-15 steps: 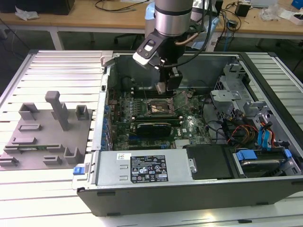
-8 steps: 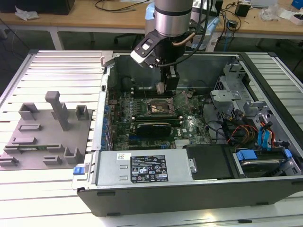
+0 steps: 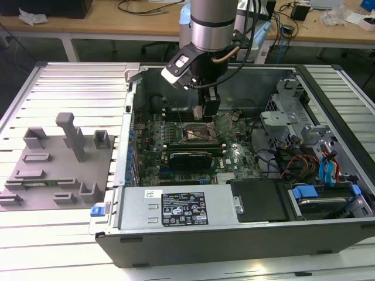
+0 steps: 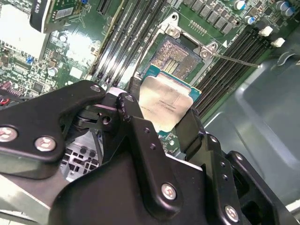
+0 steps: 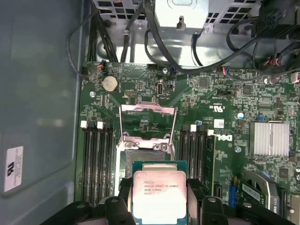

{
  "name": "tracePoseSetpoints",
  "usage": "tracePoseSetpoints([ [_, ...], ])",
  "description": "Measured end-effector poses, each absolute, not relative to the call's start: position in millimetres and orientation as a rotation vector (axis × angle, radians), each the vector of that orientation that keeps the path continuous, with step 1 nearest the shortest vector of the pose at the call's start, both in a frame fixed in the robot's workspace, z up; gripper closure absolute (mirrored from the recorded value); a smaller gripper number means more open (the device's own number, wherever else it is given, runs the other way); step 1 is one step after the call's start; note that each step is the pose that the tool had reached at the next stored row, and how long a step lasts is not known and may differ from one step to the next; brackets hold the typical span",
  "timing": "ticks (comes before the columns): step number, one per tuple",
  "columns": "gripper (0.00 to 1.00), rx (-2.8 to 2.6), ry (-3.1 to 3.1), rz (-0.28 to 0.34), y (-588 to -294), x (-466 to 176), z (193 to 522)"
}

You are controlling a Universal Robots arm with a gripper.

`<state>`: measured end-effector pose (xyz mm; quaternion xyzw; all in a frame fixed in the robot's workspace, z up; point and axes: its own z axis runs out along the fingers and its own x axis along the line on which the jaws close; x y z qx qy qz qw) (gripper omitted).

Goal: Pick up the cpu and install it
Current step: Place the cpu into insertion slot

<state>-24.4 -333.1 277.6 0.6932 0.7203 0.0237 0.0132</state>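
PC case (image 3: 234, 243), open, on slatted metal surface (image 3: 47, 240); grey tray (image 3: 55, 164) beside it, exterior view's left. Gripper (image 5: 159, 187) clamped on cpu (image 5: 159, 199), over mobo socket (image 5: 140, 152). Rear of room: wooden desks (image 3: 117, 26), cables (image 3: 146, 7).

cpu (image 4: 164, 104) beside socket (image 4: 176, 56), inside computer case (image 3: 234, 234)

The exterior view overlooks the case (image 3: 234, 241); both wrist views closely share the socket (image 4: 177, 55) (image 5: 143, 151).

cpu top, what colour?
The cpu top is silvery metal with a green rim; clearest in the first wrist view.
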Motion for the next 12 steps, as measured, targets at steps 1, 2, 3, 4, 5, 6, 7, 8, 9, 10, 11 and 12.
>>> tracePoseSetpoints([
  [1,0.45,2.161,2.243,0.074,-333,-24,276],
  [2,0.45,2.163,2.241,0.074,-333,-24,273],
  [3,0.45,2.164,2.239,0.074,-333,-24,272],
  [4,0.45,2.165,2.238,0.074,-333,-24,270],
  [5,0.45,2.166,2.237,0.074,-333,-24,269],
  [6,0.45,2.167,2.236,0.074,-333,-24,268],
  [7,0.45,2.168,2.235,0.074,-333,-24,267],
  [8,0.45,2.170,2.234,0.074,-333,-24,266],
  [9,0.45,2.170,2.233,0.074,-333,-24,265],
  [10,0.45,2.172,2.232,0.074,-333,-24,264],
  [11,0.45,2.173,2.230,0.074,-333,-24,264],
  [12,0.45,2.174,2.230,0.074,-333,-24,263],
])
